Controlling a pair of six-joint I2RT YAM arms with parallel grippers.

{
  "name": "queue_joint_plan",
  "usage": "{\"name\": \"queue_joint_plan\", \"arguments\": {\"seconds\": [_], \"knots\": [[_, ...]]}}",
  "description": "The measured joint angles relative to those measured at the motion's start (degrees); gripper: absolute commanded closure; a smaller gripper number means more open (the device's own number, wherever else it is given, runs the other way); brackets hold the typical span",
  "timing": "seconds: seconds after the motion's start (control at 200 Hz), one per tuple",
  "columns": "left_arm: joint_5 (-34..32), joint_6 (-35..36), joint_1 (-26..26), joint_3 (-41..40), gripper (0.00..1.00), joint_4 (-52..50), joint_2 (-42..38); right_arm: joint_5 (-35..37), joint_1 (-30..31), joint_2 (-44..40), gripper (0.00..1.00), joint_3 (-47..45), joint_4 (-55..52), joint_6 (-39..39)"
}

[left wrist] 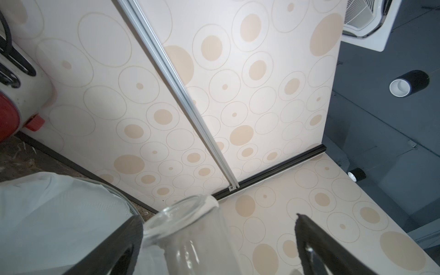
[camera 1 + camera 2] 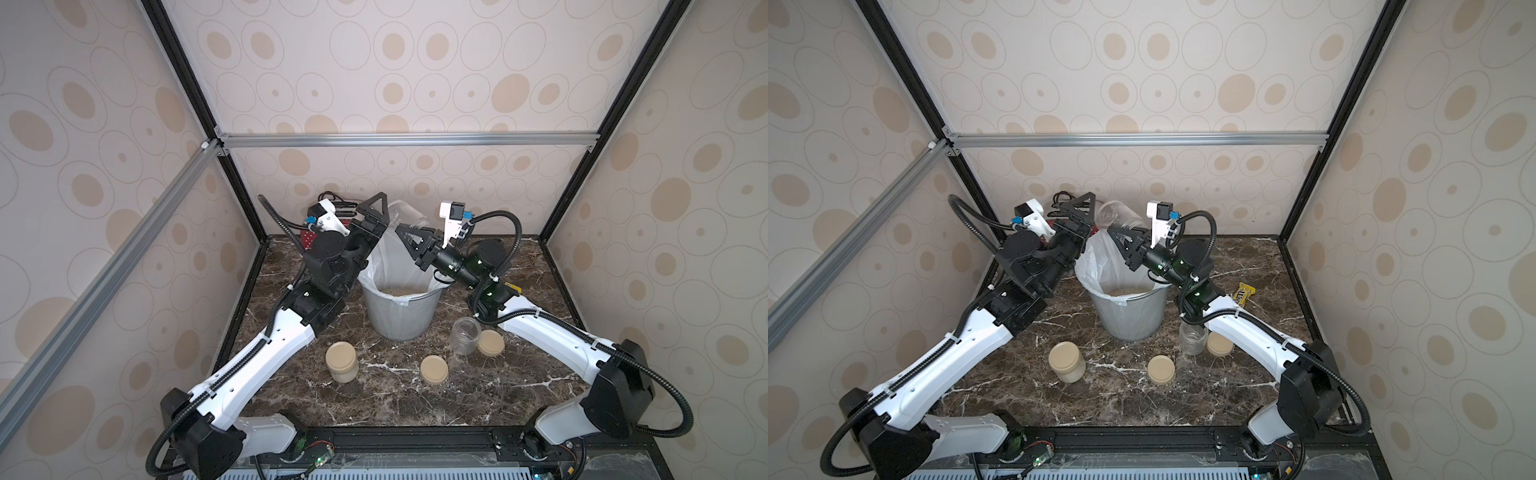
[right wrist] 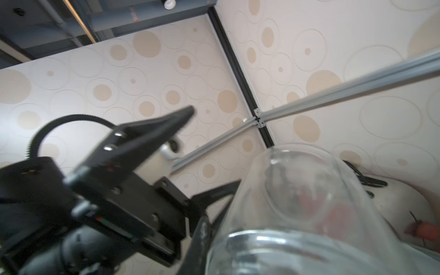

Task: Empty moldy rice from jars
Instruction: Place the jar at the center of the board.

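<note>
Right gripper is clamped on a clear, empty jar, tipped sideways. Left gripper fingers stand apart, 1 each side of it. Pale grainy rice sits below the fingers in the bin.

The dark marble counter carries a grey mesh bin at its middle, somewhat toward the back edge. In front of the bin, on the left, a lidded jar of pale rice stands upright. A loose beige lid lies flat at front centre. Further right, an open jar stands just beside a second lid. A yellow packet lies toward the right edge.
</note>
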Motion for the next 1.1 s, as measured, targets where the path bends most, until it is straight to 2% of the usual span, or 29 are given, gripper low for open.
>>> {"name": "queue_joint_plan", "arguments": {"seconds": [0.175, 0.521, 0.636, 0.916, 1.097], "knots": [[-4.72, 4.94, 0.04, 0.0, 0.01, -2.23, -6.08, 1.51, -0.39, 0.02, 1.0, 0.0, -3.13, -0.26], [-9.31, 14.88, 0.04, -1.36, 0.01, -9.99, -9.35, 1.49, -0.39, -0.02, 1.0, 0.42, -8.46, -1.4], [-10.78, 17.81, 0.04, -2.25, 0.01, -12.57, -11.82, 0.52, -0.39, 0.09, 1.0, 6.12, -20.13, -2.27], [-14.4, 23.19, 0.04, -4.15, 0.01, -16.7, -18.16, -6.01, -0.39, 1.99, 1.0, 33.79, -51.69, -4.5], [-16.11, 25.14, 0.04, -5.22, 0.01, -18.88, -19.76, -9.53, -0.39, 1.99, 1.0, 42.66, -69.05, -5.44]]}}
